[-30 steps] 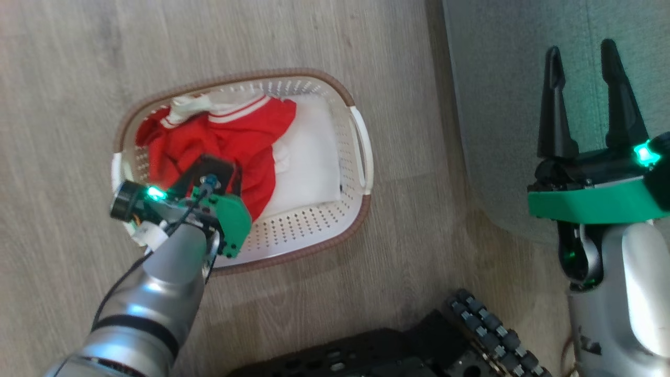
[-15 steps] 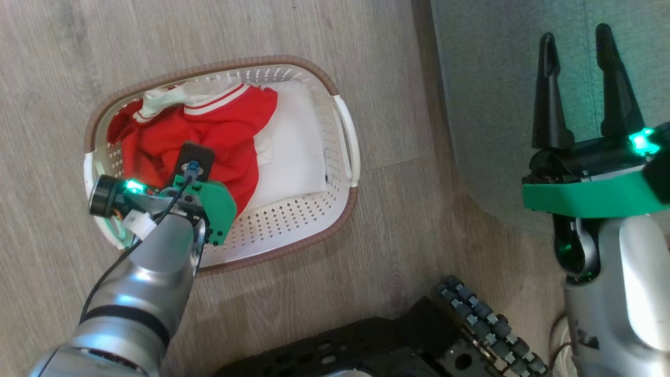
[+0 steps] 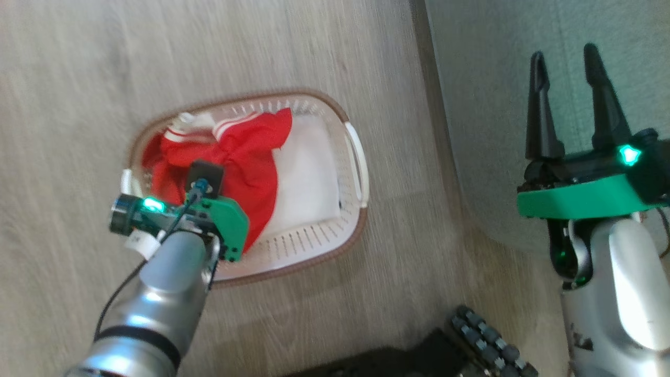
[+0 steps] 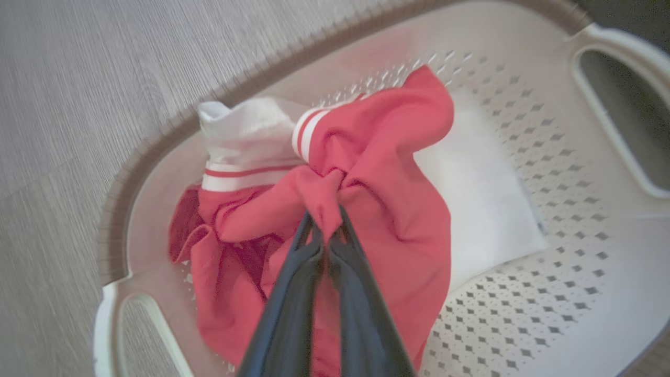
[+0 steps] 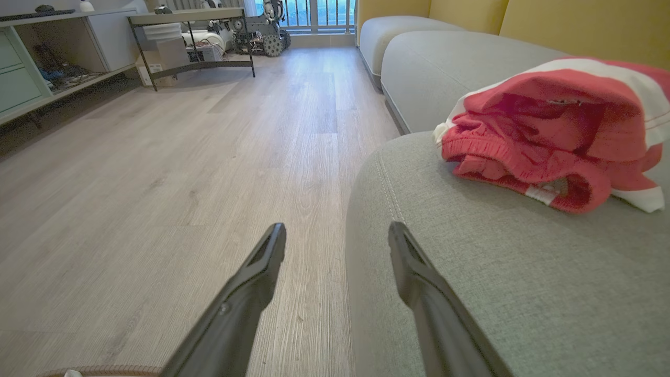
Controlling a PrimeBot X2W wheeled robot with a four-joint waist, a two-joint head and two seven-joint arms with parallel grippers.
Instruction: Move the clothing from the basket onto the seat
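Red clothing (image 3: pixel 246 152) with white striped trim lies bunched in the white perforated basket (image 3: pixel 314 246) on the floor. In the left wrist view my left gripper (image 4: pixel 327 220) is shut on a pinched fold of this clothing (image 4: pixel 398 209), inside the basket (image 4: pixel 523 68). In the head view the left gripper's fingers are hidden behind its own wrist. My right gripper (image 3: pixel 568 55) hovers open over the edge of the grey-green seat (image 3: pixel 487 78). In the right wrist view that gripper (image 5: pixel 337 233) is empty, and another red garment (image 5: pixel 549 136) lies on the seat (image 5: pixel 471 251).
A folded white cloth (image 3: pixel 309 173) lies in the basket beside the red clothing. Wooden floor (image 3: pixel 157 52) surrounds the basket. My dark wheeled base (image 3: pixel 471 340) sits at the bottom. Far across the room stand a metal-framed table (image 5: pixel 193 31) and low shelving (image 5: pixel 31 68).
My left gripper has closed on the red clothing and gathered it into a bunch. The head camera has shifted, so the whole picture moved. The right gripper stays open.
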